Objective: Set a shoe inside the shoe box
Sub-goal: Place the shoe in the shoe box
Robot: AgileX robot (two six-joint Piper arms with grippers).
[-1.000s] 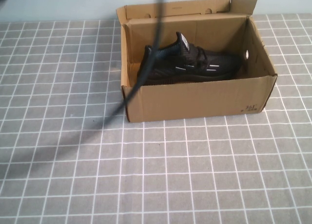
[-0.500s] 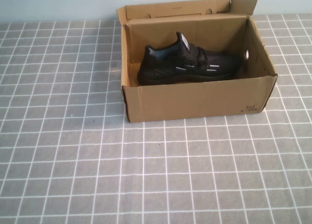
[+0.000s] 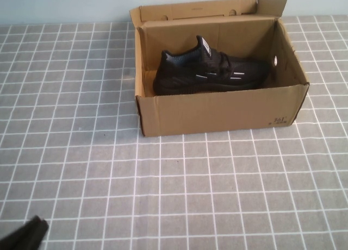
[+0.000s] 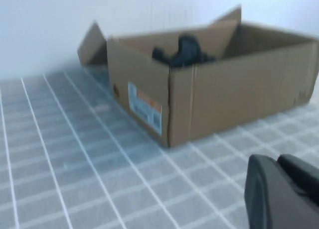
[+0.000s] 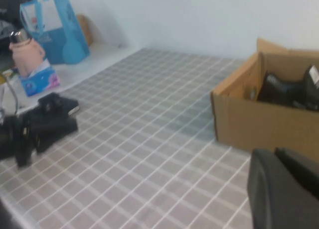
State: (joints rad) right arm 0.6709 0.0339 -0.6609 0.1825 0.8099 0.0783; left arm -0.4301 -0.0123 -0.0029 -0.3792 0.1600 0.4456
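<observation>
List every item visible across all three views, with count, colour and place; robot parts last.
shoe: one, black with white dashes, inside the box, toe toward the robot's right.
shoe box: one, brown cardboard, flaps up, far centre of the table.
table: one, grey with a white grid, under everything.
bag: one, blue, beyond the table.
tissue pack: one, blue and pink, off the table edge.
left claw: one, black, low and well short of the box.
right claw: one, black, away from the box, out of the high view.
</observation>
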